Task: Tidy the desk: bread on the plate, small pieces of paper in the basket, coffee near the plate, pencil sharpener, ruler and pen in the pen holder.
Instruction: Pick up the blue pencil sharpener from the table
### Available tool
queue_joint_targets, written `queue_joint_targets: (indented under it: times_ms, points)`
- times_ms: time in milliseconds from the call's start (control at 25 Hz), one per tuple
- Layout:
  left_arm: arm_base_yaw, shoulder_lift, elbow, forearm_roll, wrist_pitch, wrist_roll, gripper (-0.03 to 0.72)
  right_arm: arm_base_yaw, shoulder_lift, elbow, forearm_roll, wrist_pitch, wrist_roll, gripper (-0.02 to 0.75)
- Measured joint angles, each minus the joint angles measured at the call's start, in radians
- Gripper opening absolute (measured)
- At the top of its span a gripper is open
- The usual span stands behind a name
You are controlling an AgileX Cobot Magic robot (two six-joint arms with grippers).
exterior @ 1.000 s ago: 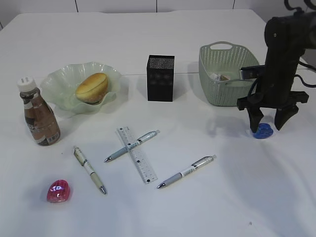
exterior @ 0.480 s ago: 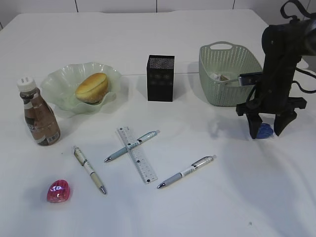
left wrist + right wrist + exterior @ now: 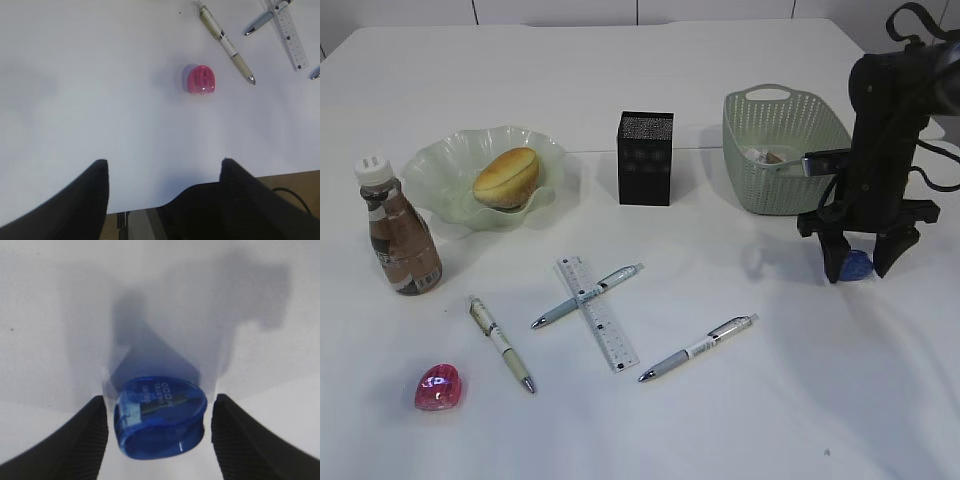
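On the right of the white surface (image 3: 740, 420), the right pincer (image 3: 857, 264) stands with its jaws spread on either side of a blue sharpener (image 3: 857, 266); no finger visibly touches it, so not yet grasped. Left pincer (image 3: 162, 167) hangs spread and holding nothing, above a pink sharpener (image 3: 200, 79). Bread (image 3: 506, 176) lies in the green plate (image 3: 440, 165), coffee bottle (image 3: 402, 240) just left of it. Ruler (image 3: 597, 311) lies under one pen (image 3: 587, 295); two other pens lie beside. Black pen holder (image 3: 645, 158) stands between plate and basket (image 3: 780, 150).
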Motion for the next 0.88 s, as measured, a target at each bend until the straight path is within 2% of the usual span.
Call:
queue_joint_targets:
  times_ms: [240,280,360,880]
  points:
    - [0.0,0.0,0.0,0.0,0.0,0.0,0.489,0.0,0.0,0.0,0.004,0.0,0.0,0.468]
    - [0.0,0.0,0.0,0.0,0.0,0.0,0.489,0.0,0.0,0.0,0.005,0.0,0.0,0.435]
    - [0.0,0.0,0.0,0.0,0.0,0.0,0.489,0.0,0.0,0.0,0.005,0.0,0.0,0.418]
    - [0.0,0.0,0.0,0.0,0.0,0.0,0.489,-0.002,0.0,0.0,0.007,0.0,0.002,0.388]
